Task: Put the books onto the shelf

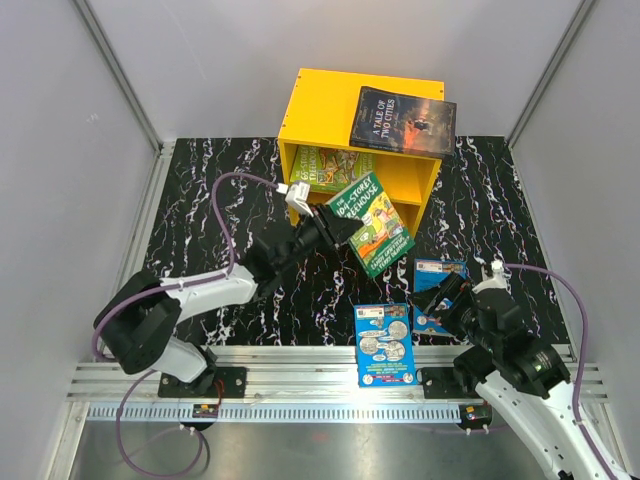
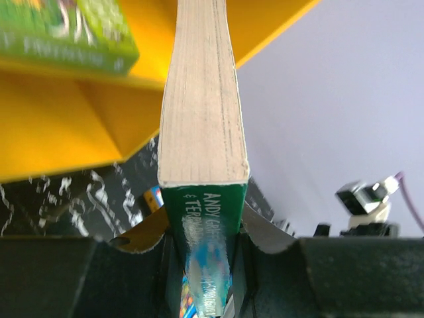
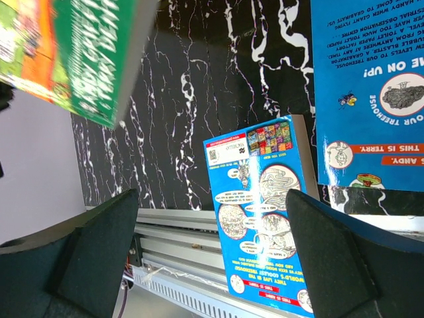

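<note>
Books: your dark paperback (image 1: 402, 121) lies atop the bright yellow wooden shelf (image 1: 312, 98), one green paperback (image 1: 325, 166) inside; left end effector (image 1: 335, 228) grips a second green paperback (image 1: 374, 225); right end effector (image 1: 448, 300) gapes empty; two blue paperbacks (image 1: 385, 345) (image 1: 438, 272) lie on the tabletop (image 1: 220, 200).

My top camera looks down over the table (image 1: 200, 200) from its near side. Both wrist cameras, close in, share the green book (image 2: 204, 205).

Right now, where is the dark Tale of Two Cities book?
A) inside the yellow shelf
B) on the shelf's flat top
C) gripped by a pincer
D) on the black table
B: the dark book lies flat on top of the yellow shelf.
</note>
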Available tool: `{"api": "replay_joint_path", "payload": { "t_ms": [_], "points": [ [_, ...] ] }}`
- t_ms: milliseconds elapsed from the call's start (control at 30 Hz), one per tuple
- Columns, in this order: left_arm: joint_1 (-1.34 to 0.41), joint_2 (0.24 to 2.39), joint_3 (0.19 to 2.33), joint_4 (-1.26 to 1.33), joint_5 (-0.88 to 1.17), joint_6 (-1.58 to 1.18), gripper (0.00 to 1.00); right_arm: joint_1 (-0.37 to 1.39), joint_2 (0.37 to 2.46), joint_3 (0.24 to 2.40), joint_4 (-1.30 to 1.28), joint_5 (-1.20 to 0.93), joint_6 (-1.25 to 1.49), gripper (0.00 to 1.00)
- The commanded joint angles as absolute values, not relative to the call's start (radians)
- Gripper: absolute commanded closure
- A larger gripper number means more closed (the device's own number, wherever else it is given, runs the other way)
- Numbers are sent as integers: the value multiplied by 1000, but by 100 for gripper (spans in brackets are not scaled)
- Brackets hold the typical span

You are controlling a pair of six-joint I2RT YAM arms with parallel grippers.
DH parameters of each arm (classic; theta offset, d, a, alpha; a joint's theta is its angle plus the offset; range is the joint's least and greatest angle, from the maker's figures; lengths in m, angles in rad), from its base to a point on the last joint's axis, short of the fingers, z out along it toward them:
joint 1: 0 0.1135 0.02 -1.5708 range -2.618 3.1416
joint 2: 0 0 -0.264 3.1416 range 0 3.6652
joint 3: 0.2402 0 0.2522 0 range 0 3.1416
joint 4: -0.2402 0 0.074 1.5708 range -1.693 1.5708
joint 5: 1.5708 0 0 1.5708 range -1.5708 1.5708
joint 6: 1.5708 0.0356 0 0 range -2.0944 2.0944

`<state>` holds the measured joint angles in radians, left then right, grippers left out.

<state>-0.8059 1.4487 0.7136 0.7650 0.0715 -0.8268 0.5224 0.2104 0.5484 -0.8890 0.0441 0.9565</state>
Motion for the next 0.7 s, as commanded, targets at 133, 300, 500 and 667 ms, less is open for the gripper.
{"api": "replay_joint_path", "payload": {
  "t_ms": [133,300,500,667],
  "points": [
    [-719,1491,854,960,107,-920,100,520,180,535,-903,57,956,0],
    [-684,1499,830,1001,-30,-979,100,522,178,525,-908,55,956,0],
    [-661,1488,787,1032,-234,-1046,100,522,183,506,-894,45,962,0],
    [-653,1488,792,962,-415,-1088,100,522,196,497,-882,41,962,0]
  ]
}}
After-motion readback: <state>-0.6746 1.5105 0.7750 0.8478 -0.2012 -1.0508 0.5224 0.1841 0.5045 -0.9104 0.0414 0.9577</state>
